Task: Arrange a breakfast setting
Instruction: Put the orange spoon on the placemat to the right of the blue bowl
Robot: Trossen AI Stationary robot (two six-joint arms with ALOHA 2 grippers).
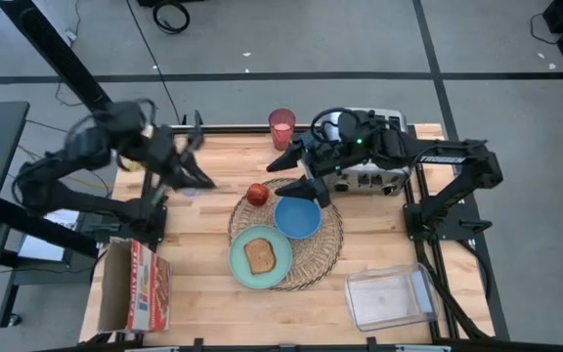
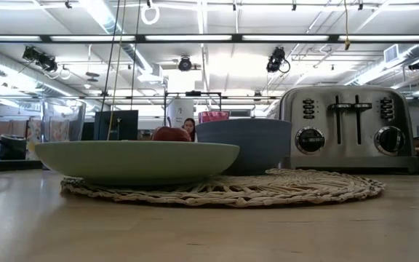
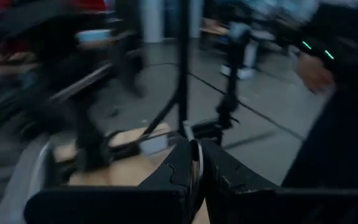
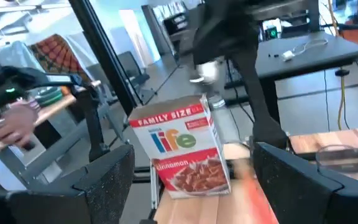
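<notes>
While both arms hang above the wooden bench (image 1: 379, 259), the breakfast things lie as follows.

Placemat: round woven wicker placemat (image 1: 321, 256) at mid-bench, carrying the plate and the bowl.
Plate: teal plate (image 1: 238, 264) on the placemat's near-left edge, toast slice (image 1: 260, 255) flat on it.
Bowl: blue bowl (image 1: 297, 217) on the placemat, just beside the plate and in front of the toaster.
Apple: red apple (image 1: 257, 194) at the placemat's far-left rim, near the bowl.
Cup: pink translucent cup (image 1: 282, 127) upright at the bench's far edge, apart from the placemat.
Left gripper (image 1: 203, 182): over the bench's left part, near the apple; fingers nearly together with something thin between them.
Right gripper (image 1: 299, 172): between cup and bowl, above the placemat's far edge; fingers (image 4: 303, 180) spread wide, holding nothing.
Toaster: silver four-slot toaster (image 2: 349, 127) on the far right, beside the placemat.
Cereal box (image 1: 145, 288): standing upright at the near-left corner.
Clear container (image 1: 389, 298): near-right on the bench.
</notes>
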